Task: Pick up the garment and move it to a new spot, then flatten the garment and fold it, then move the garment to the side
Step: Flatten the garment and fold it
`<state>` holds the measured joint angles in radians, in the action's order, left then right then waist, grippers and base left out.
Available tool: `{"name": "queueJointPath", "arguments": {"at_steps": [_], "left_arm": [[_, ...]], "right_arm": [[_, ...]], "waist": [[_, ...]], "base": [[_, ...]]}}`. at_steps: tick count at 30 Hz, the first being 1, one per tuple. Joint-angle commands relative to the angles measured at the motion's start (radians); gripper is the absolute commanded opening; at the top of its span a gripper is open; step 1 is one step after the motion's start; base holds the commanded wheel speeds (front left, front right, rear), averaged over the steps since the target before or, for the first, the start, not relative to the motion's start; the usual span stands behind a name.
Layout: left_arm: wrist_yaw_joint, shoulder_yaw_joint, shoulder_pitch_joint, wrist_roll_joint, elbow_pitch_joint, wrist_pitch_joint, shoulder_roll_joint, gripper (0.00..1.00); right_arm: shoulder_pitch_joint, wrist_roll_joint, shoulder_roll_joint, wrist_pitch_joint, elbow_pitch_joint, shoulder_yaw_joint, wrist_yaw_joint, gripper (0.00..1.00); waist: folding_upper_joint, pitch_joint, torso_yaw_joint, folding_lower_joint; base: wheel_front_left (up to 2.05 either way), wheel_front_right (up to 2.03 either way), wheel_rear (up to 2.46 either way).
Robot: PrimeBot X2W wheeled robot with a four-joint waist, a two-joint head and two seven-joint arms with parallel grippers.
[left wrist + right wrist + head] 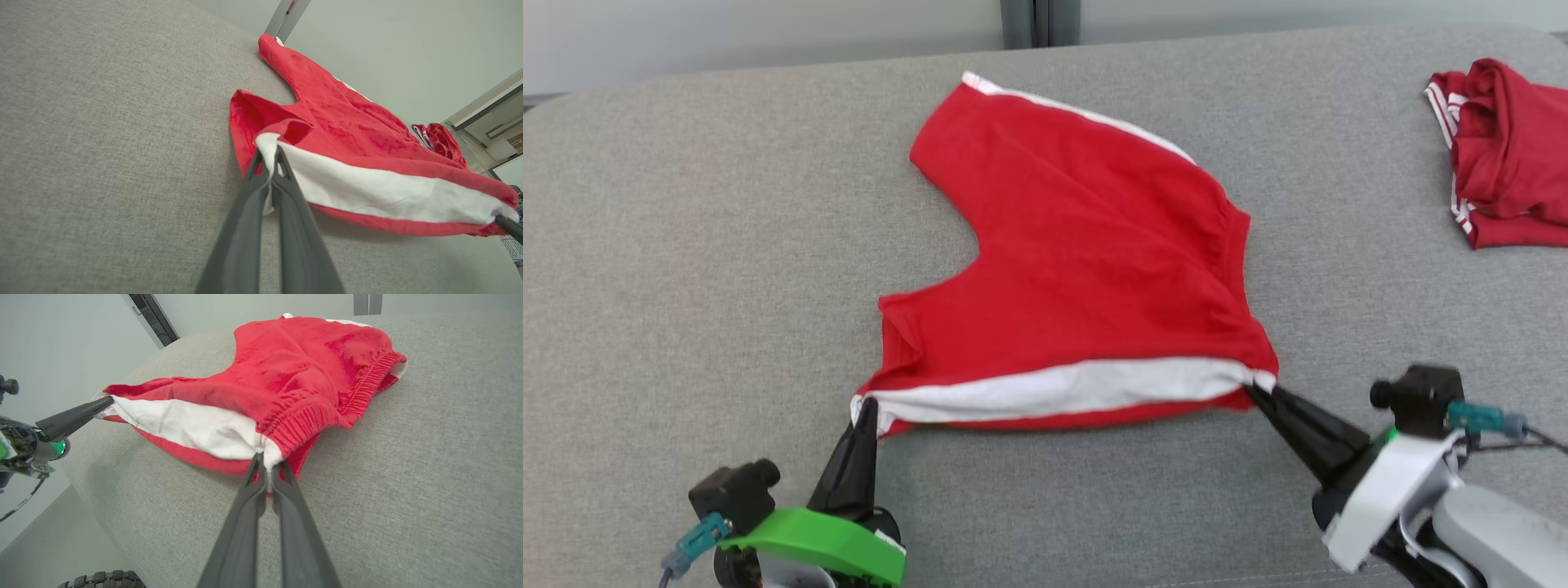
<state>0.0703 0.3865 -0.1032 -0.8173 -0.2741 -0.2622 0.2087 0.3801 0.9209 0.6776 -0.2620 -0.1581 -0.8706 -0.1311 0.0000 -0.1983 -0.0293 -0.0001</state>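
Shorts (1078, 245) lie mid-frame, their white lower edge stretched between the left gripper (866, 406), lower left, and right gripper (1254, 391), lower right, both clamped on its corners.

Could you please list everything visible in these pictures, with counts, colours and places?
Red fabric shorts with white side stripes: one, red and white, middle of the surface, near edge held by both grippers.
Crumpled red garment with white stripes: one, red, far right of the surface.
Grey upholstered surface: one, grey, under both garments.
Dark grey upright post: one, dark grey, behind the surface.
Left gripper: one, dark fingers, shut on the shorts' leg corner.
Right gripper: one, dark fingers, shut on the waistband corner.
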Motion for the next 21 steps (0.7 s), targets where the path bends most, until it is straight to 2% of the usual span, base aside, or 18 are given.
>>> {"name": "queueJointPath", "arguments": {"at_steps": [1, 10, 16, 21], "left_arm": [[-0.005, -0.005, 0.026, -0.005, 0.011, -0.003, -0.001, 0.0], [-0.007, 0.001, 0.082, -0.017, 0.071, 0.005, 0.0, 0.0], [0.007, -0.004, -0.012, -0.007, 0.104, 0.032, 0.027, 0.0], [0.022, -0.008, -0.162, 0.0, 0.117, 0.092, 0.065, 0.0]], "right_arm": [[-0.036, -0.023, 0.011, -0.003, 0.007, 0.006, 0.001, 0.0], [-0.173, -0.085, -0.029, -0.003, 0.044, 0.096, 0.001, 0.0], [-0.136, -0.123, -0.058, -0.002, 0.057, 0.15, 0.001, 0.0], [-0.08, -0.149, -0.094, 0.008, 0.055, 0.207, 0.001, 0.0]], "waist": [[0.0, 0.026, 0.003, 0.0001], [0.0, 0.043, 0.005, 0.0001], [0.0, 0.031, 0.014, 0.0001], [0.0, -0.018, 0.043, 0.0001]], "base": [[0.0, 0.0, 0.0], [0.0, 0.0, 0.0], [0.0, 0.0, 0.0], [0.0, 0.0, 0.0]]}}
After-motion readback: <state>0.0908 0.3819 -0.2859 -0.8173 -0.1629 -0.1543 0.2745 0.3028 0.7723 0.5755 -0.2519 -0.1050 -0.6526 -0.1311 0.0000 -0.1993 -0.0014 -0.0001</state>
